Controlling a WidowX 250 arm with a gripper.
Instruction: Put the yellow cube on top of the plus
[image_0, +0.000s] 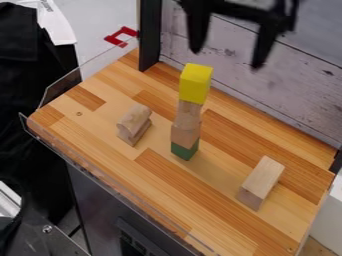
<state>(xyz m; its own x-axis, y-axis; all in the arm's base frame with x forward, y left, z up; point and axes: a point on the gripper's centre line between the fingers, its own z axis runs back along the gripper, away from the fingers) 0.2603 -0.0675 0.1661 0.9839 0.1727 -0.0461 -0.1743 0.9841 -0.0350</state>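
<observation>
One yellow cube (196, 84), topmost on single tower; one green block (185, 150) at base, wooden pieces (186, 120) between. Also on table (174, 190): one rounded wooden shape (134, 124) left, one long wooden block (260, 182) near right. My gripper (227, 59) at far side, right of tower, jaws wide, upper part cut off. Tower's joints unclear; can't count its wooden pieces.

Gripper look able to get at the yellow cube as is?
Probably yes: the gripper hangs open, and the yellow cube has nothing on top of it or crowding its sides.
</observation>
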